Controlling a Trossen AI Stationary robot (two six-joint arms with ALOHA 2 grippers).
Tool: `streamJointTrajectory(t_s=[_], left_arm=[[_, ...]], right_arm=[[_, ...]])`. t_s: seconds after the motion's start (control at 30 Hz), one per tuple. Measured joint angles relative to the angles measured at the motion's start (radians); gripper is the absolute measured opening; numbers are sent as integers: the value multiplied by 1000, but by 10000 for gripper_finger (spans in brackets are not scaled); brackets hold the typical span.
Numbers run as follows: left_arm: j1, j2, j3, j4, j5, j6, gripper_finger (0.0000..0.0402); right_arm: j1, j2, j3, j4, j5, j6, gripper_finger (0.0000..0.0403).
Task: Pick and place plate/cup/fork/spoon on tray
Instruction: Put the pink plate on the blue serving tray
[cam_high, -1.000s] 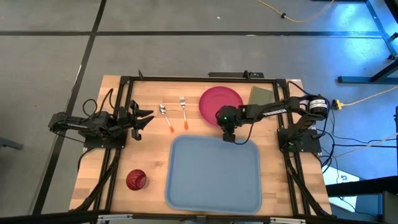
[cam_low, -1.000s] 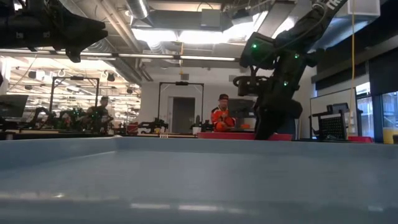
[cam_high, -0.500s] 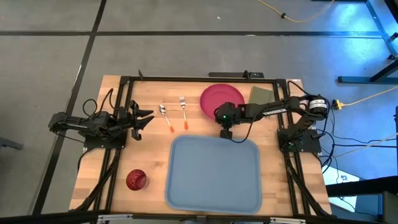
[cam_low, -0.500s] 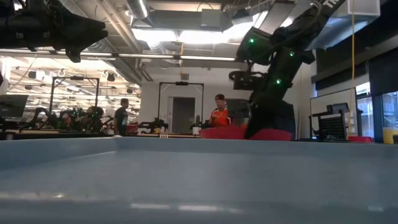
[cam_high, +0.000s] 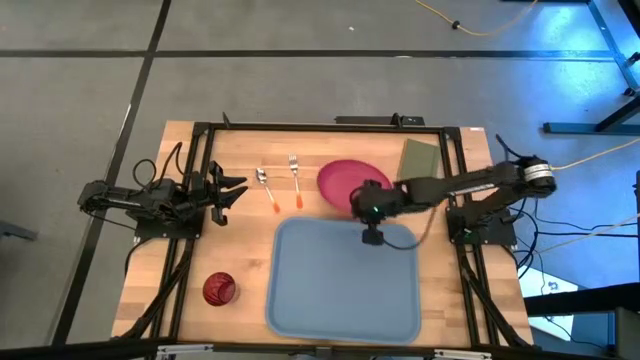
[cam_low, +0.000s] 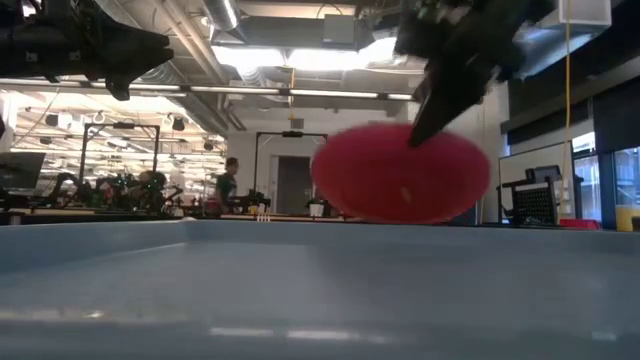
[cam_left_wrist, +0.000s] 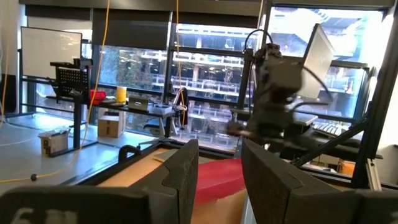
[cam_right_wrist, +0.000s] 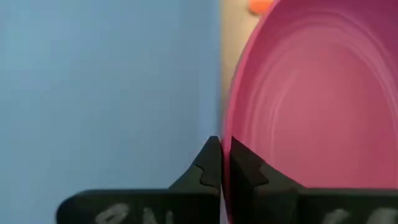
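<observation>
The pink-red plate (cam_high: 340, 180) is raised at the tray's far edge, with my right gripper (cam_right_wrist: 222, 146) shut on its rim. In the low view the plate (cam_low: 400, 175) shows as a wide oval under the gripper (cam_low: 415, 135). The light blue tray (cam_high: 345, 290) lies at the table's near middle. The spoon (cam_high: 266, 188) and fork (cam_high: 296, 180) lie flat left of the plate. The dark red cup (cam_high: 219, 289) stands at the near left. My left gripper (cam_high: 235, 190) waits open at the table's left. My right gripper pinches the plate's rim (cam_right_wrist: 225, 134) between its two fingers, on the side toward the tray. The fingers come slanting down from above. The held side is tipped up (cam_low: 420, 140). The tray's rim runs just at the plate's lower edge in the low view.
A green pad (cam_high: 418, 157) lies at the far right, beside the plate. The tray's inside fills the lower part of the low view. People move about in the room behind the table.
My right gripper has moved toward the table's near edge and up, over the tray's far rim, taking the plate with it. The plate lay flat on the table; its tray-side edge has tipped up and the whole plate has shifted toward the tray.
</observation>
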Motion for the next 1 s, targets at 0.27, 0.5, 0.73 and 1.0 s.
streamJointTrajectory(t_s=[0.27,0.5,0.73,1.0], left_arm=[[0,0,0,0,0,0,115],[0,0,0,0,0,0,115],[0,0,0,0,0,0,115],[0,0,0,0,0,0,115]], right_arm=[[267,-79,0,1,225,73,6],[422,-55,0,82,309,191,6],[509,48,1,149,342,362,6],[572,121,1,250,343,460,12]])
